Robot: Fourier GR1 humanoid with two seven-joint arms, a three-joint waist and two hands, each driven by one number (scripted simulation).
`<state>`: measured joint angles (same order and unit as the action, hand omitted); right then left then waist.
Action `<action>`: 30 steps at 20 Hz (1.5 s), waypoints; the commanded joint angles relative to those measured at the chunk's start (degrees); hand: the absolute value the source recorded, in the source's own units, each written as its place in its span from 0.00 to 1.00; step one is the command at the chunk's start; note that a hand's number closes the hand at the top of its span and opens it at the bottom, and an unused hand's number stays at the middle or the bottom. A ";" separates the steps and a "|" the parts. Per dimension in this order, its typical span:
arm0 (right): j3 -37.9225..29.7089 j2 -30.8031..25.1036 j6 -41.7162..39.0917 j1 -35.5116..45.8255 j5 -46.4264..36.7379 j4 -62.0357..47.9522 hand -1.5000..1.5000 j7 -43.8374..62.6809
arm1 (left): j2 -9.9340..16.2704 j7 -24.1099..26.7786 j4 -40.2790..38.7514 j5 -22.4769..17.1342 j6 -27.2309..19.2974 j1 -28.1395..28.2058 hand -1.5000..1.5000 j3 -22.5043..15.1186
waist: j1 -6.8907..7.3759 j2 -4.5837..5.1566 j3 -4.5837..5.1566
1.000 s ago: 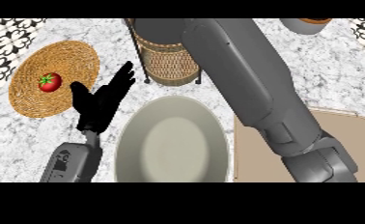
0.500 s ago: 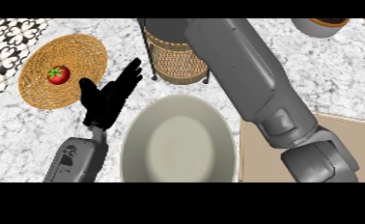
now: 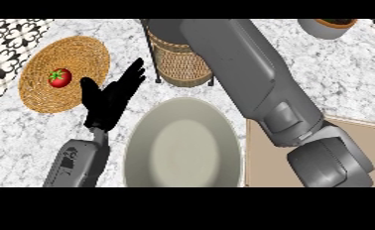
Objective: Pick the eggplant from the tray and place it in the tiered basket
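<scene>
Between woven tray (image 3: 70, 55) and plate (image 3: 183, 147), left hand (image 3: 110, 100) fingers straight, holding nothing, right hand hidden above tiered basket (image 3: 179, 65)

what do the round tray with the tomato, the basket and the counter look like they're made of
Tray: woven straw or rattan, matte tan, with concentric weave rings. Basket: wicker on a dark frame, probably metal; crosshatched weave shows on its wall. Counter: looks like polished marble, white with grey veining, though it could be laminate.
</scene>
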<state>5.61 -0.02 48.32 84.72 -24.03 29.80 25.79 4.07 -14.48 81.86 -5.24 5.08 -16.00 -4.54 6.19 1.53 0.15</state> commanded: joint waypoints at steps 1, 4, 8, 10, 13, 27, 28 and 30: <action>-2.27 0.02 8.26 1.92 1.84 -1.75 0.00 0.18 | -0.44 1.34 -0.45 -0.04 -0.49 2.33 0.50 0.41 | -1.84 -0.50 -0.03; -2.65 0.01 12.30 -0.16 3.17 -2.45 0.00 2.08 | 0.00 1.77 -1.89 0.53 -1.27 1.41 0.50 1.47 | -3.44 -0.95 -0.06; -2.20 -2.82 5.61 -5.47 1.16 1.78 0.00 5.39 | 0.24 0.44 1.65 -0.02 -2.36 5.61 0.50 2.25 | -6.95 -2.23 -0.18; -0.26 -3.27 2.83 -9.34 0.60 8.03 0.00 7.41 | 0.64 0.68 3.69 0.56 -2.47 7.87 0.50 1.90 | -7.61 -2.52 -0.19; 2.58 -4.02 -3.94 -15.04 1.73 17.69 0.00 8.88 | 2.55 2.47 3.20 -1.02 -1.05 9.80 0.50 4.43 | -9.44 -3.41 -0.24; 0.74 -27.65 -28.79 -44.24 13.88 64.20 0.00 17.89 | 2.42 1.69 3.52 -0.32 -2.91 10.29 0.50 5.38 | -12.38 -3.30 -0.24; 0.67 -28.60 -28.65 -47.86 14.06 68.43 0.00 17.58 | 2.58 2.61 2.92 -0.91 -2.10 11.40 0.50 5.72 | -12.83 -3.37 -0.23; -2.29 -32.79 -30.89 -52.13 16.05 76.26 0.00 19.88 | 2.17 2.44 4.44 -1.57 -1.72 12.82 0.50 5.42 | -11.45 -3.07 -0.21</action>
<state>6.14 -26.66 21.07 40.80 -10.84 92.56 42.57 6.61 -12.58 85.87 -6.46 3.02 -4.69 1.03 -5.87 -1.85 -0.09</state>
